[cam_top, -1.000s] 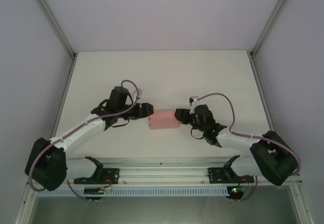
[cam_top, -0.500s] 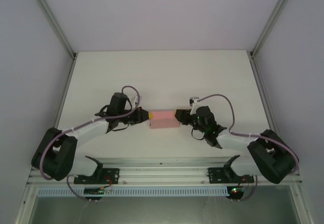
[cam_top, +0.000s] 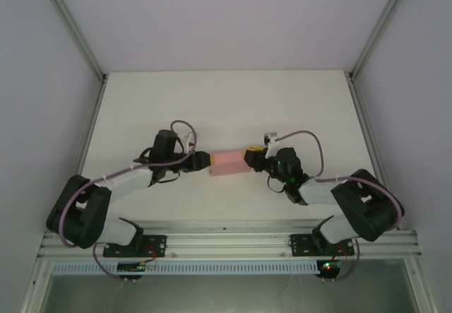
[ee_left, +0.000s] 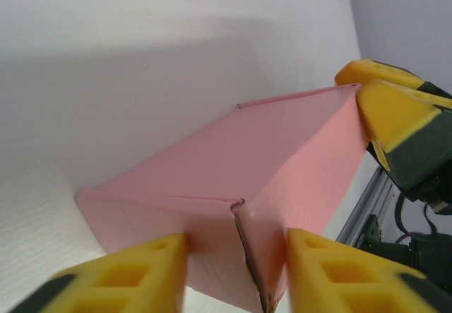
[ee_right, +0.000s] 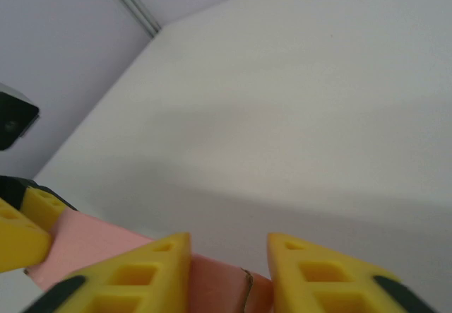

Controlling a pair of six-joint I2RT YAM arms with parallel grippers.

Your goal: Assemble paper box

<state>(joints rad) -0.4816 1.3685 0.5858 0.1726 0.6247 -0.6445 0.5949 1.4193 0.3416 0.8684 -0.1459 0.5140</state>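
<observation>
Paper box point(cam_top: 229, 163), already folded up, sits tilted over the middle of the table point(cam_top: 226, 101), between both arms. Right pincer point(cam_top: 251, 155) clamps one end, probably to steady it. Left pincer point(cam_top: 205, 160) straddles the opposite end's flap seam with its jaws apart; whether it is gripping or pushing, I cannot tell.

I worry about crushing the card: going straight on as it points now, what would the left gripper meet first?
The paper box: its near end sits just ahead of the left gripper, so contact would probably come at once.
</observation>
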